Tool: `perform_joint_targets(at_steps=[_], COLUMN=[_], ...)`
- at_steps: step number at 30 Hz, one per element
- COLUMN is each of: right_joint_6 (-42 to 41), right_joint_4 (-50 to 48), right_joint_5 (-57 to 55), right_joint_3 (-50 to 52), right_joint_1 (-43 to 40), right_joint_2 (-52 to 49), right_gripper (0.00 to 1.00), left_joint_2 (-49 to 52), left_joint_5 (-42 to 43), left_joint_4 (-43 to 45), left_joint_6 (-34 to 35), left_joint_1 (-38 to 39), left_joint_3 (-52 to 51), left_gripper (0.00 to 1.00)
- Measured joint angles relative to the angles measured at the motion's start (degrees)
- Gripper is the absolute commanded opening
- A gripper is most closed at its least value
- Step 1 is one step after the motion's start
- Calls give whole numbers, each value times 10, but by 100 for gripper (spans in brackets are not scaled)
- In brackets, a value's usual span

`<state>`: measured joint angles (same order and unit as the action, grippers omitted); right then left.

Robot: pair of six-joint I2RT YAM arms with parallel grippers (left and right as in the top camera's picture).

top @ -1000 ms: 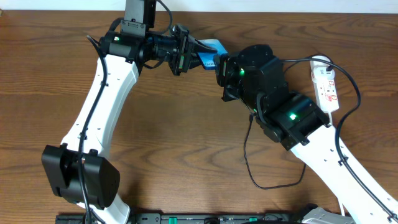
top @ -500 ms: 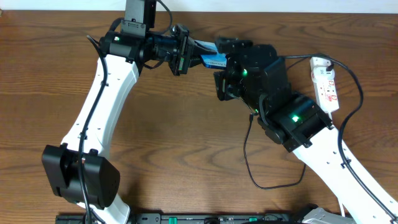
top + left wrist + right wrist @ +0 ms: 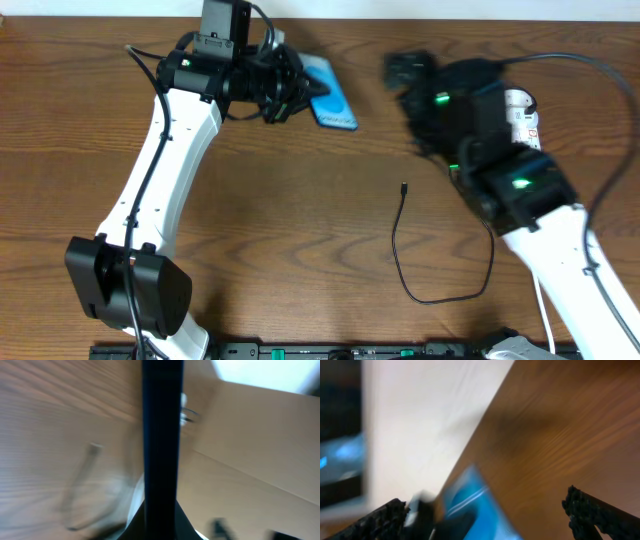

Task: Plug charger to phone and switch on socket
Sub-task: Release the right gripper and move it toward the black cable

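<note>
Left claw [image 3: 300, 92] shut tight on phone [image 3: 333, 97]; right claw [image 3: 405, 68] wide open, holding nothing. Could miss plugging: charger [image 3: 403, 188] tip loose, well below phone

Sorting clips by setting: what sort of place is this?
Likely a robot test bench: a bare wooden table with only a phone, charger and socket, against a plain pale wall.

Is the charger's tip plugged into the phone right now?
No: in the overhead view the charger tip lies loose on the table, well apart from the phone held by the left gripper.
</note>
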<state>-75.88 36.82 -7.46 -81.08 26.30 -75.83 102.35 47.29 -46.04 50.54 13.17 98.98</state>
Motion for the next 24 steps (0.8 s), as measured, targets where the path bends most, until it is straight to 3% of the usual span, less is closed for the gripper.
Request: perform_joint_targets(at_steps=[7,16,24], right_joint_6=[129,175,283], right_joint_4=[180,243,235], right_joint_5=[-20,-22,39], right_joint_3=[-1,15,18], right_joint_1=[-76,-79,-79], right_joint_2=[0,-83,-209], right_gripper=[99,99,88], left_joint_2=[0,0,0], left_joint_5=[-186,-355,-403], left_joint_4=[-81,-103,-103], left_joint_6=[-71,-89,-91], left_joint_1=[0,10,21], left_joint_3=[-2,-54,-102], left_gripper=[7,7,7])
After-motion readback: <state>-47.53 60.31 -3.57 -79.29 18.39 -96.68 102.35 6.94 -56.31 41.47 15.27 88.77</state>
